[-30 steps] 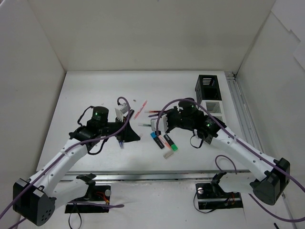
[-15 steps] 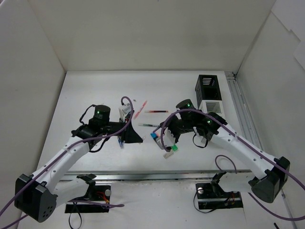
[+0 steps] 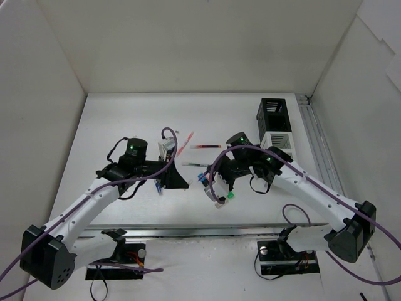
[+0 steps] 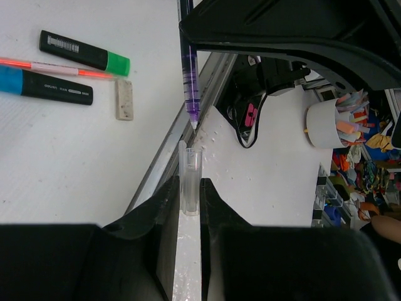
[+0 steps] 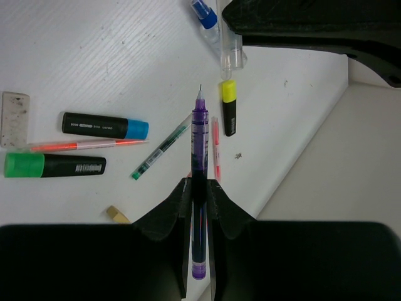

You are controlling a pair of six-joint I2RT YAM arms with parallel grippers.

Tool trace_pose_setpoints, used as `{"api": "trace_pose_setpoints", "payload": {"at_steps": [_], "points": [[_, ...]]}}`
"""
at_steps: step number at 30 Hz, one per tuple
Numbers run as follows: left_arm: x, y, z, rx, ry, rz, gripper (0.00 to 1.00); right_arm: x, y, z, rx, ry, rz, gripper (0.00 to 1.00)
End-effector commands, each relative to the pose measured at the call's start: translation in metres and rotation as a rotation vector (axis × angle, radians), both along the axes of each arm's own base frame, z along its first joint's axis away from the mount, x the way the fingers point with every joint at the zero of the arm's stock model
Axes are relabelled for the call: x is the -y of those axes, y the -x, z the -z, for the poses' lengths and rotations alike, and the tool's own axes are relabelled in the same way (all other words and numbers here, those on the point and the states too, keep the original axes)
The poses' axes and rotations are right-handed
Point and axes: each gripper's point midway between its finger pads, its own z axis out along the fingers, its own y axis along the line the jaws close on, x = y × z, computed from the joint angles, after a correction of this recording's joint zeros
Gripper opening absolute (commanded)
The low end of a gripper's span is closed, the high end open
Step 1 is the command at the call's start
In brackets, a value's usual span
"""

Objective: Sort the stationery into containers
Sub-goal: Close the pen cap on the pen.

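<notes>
Gripping a slim purple plastic pen [image 5: 199, 135] by its lower barrel, the right gripper [image 5: 199, 188] is closed tight, with the pen's fine tip pointing away from the wrist. Just past that tip is a short clear plastic cap [image 4: 190, 175], pinched upright in the closed left gripper [image 4: 190, 195]. A small gap separates tip and cap, which are nearly in line.

Loose stationery lies on the white table [image 3: 125, 119] beneath them:
- A black highlighter with a blue cap [image 5: 104, 126] and a black highlighter with a green cap [image 5: 55, 165] lie parallel, with a thin red pen [image 5: 81, 145] between them.
- Both barrels carry white print, and the green one has a barcode-like strip, but none of it can be read.
- A pale rectangular eraser [image 5: 15, 119] lies just beside that group, and a tiny beige eraser [image 5: 117, 214] lies near it.
- A thin green pen [image 5: 161, 150], a stubby yellow-capped highlighter [image 5: 229, 119] and a blue-capped tube [image 5: 203, 12] also lie there.

The black slatted box [image 3: 274, 115] and the white slatted box [image 3: 277, 142] stand end to end at the table's right side, well apart from these items.
</notes>
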Motion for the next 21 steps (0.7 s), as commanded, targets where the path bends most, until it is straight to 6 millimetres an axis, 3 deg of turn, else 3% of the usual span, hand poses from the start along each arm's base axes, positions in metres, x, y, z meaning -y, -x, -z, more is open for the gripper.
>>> {"api": "trace_pose_setpoints", "payload": {"at_steps": [1,7,21], "points": [[0.007,-0.001,-0.012,0.035,0.038,0.038,0.00,-0.012,0.000,-0.021,0.033,-0.051,-0.051,0.00],[0.011,0.002,-0.006,0.021,0.024,0.051,0.00,-0.014,-0.005,-0.023,0.041,-0.046,-0.038,0.00],[0.008,0.004,-0.013,0.055,0.032,0.042,0.00,-0.022,0.003,-0.021,0.017,-0.057,-0.076,0.00]]}}
